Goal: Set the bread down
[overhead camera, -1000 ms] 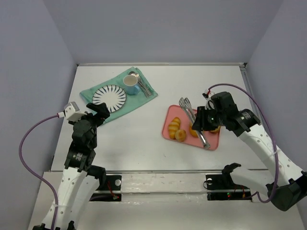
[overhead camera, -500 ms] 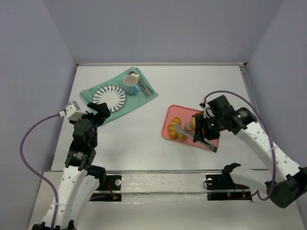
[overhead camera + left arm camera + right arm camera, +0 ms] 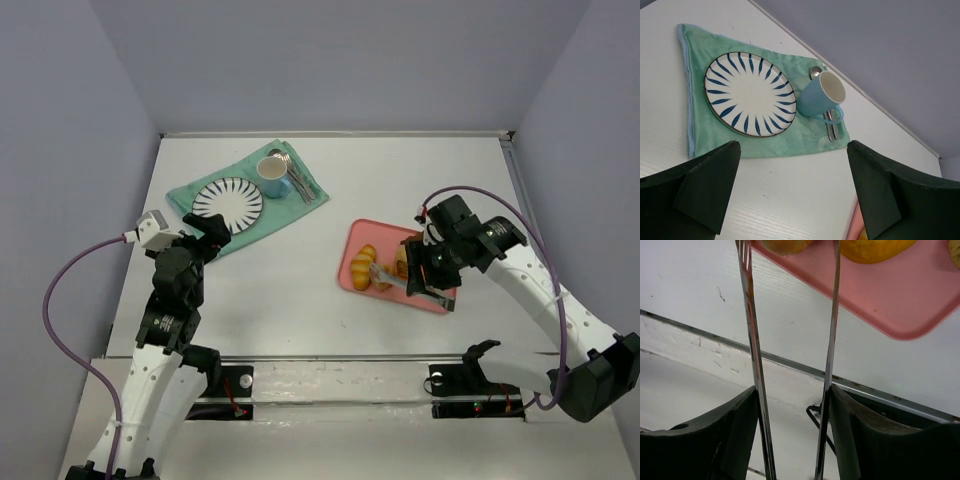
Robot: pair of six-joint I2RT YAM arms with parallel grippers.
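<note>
The bread (image 3: 383, 286) sits in the near-left part of the pink tray (image 3: 372, 238), just beside the ridged loaf (image 3: 364, 261) and near the larger bun (image 3: 404, 262).

The left gripper (image 3: 210, 232) hangs over the near edge of the teal cloth on the left, well apart from the tray. On its wrist feed I see its jaws spread wide with nothing between them.

Nearer to me on the right, the right gripper (image 3: 428, 280) is over the tray's near side, clamped on a pair of metal tongs (image 3: 754, 365). Each tong arm lies against the inside of a finger (image 3: 730, 440), and the two arms stand apart. From above, the tong tips reach the bread. On the right wrist feed the arms straddle a golden piece cut off at the top edge. I cannot tell whether the tips touch it.

At the far left lies a teal cloth (image 3: 185, 195). On it are a blue-striped plate (image 3: 227, 200), a blue cup (image 3: 273, 172) and metal cutlery (image 3: 832, 132) tucked beside the cup.
</note>
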